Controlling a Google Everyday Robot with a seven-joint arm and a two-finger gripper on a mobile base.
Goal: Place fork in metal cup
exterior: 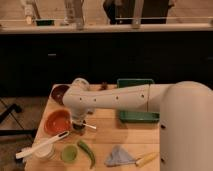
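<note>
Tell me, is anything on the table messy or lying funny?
A bit. The long white utensil lies slanted across the white cup, sticking out past it. The grey cloth sits crumpled near the front edge. The gripper is down beside the orange bowl. Nothing looks spilled.

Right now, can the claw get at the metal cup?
Probably yes. The claw hangs low right over the cup, beside the orange bowl, with nothing seen between them. The arm hides most of the cup.
</note>
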